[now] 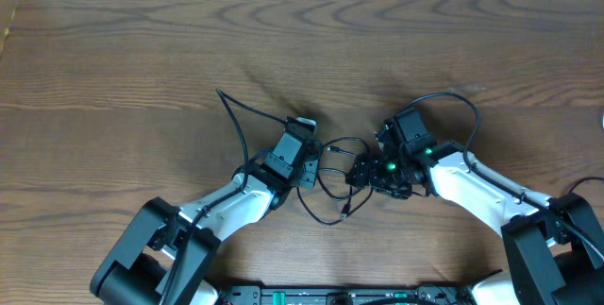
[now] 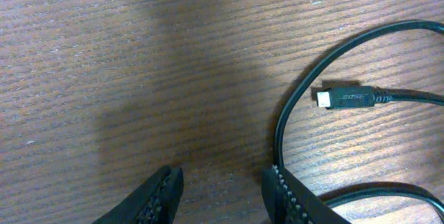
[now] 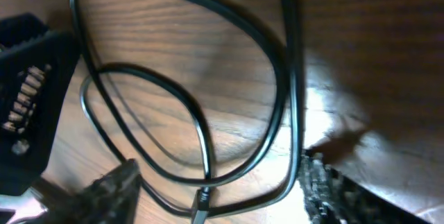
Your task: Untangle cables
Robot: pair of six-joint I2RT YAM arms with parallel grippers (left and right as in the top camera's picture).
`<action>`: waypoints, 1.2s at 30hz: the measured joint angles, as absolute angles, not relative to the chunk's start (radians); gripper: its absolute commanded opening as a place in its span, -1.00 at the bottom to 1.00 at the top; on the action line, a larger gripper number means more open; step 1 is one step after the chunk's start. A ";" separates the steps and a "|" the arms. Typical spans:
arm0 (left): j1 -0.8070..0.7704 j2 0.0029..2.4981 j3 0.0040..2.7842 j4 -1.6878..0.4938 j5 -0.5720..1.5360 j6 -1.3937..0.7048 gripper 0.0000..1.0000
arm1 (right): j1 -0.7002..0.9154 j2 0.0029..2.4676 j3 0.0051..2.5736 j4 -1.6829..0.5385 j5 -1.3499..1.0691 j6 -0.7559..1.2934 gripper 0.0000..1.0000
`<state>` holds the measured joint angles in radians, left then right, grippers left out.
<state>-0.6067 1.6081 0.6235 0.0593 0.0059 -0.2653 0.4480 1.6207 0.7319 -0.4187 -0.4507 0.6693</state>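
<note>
Robotics lab bench: left arm (image 1: 226, 201), right arm (image 1: 472, 184) at wooden table (image 1: 113, 50)

The worktop (image 2: 139, 57) is brown wood with fine darker grain lines, and a dark shadow lies on it just ahead of the left tool (image 2: 222, 182). The fingers (image 2: 298, 203) of this tool are black, with a ribbed pattern on the inner side. To the right of it runs a black cable (image 2: 283, 113); its plug (image 2: 343, 98) is black with pale grey letters and a silver-white tip. Between the fingers of the right tool (image 3: 215, 186) the cables (image 3: 286, 85) are also black. From above, the arm behind each tool has a white shell (image 1: 231, 203), and a green light (image 1: 390, 165) glows at the right tool.
</note>
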 measured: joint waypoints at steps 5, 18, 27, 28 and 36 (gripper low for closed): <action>-0.607 1.608 0.624 0.060 0.014 -0.265 -0.14 | 0.448 1.620 0.720 -0.390 -0.445 0.689 0.30; -0.607 1.608 0.625 0.060 0.029 -0.266 -0.14 | 0.450 1.621 0.710 -0.298 -0.396 0.698 0.30; -0.607 1.608 0.626 0.061 0.052 -0.267 -0.14 | 0.452 1.623 0.707 -0.241 -0.330 0.701 0.28; -0.607 1.608 0.626 0.061 0.055 -0.270 -0.14 | 0.455 1.623 0.707 -0.235 -0.323 0.702 0.29; -0.607 1.608 0.626 0.073 0.078 -0.289 -0.14 | 0.499 1.623 0.706 -0.204 -0.244 0.716 0.30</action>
<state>-0.6071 1.6085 0.6262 0.0731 0.0780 -0.2886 0.4992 1.6230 0.7059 -0.2039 -0.2436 0.7158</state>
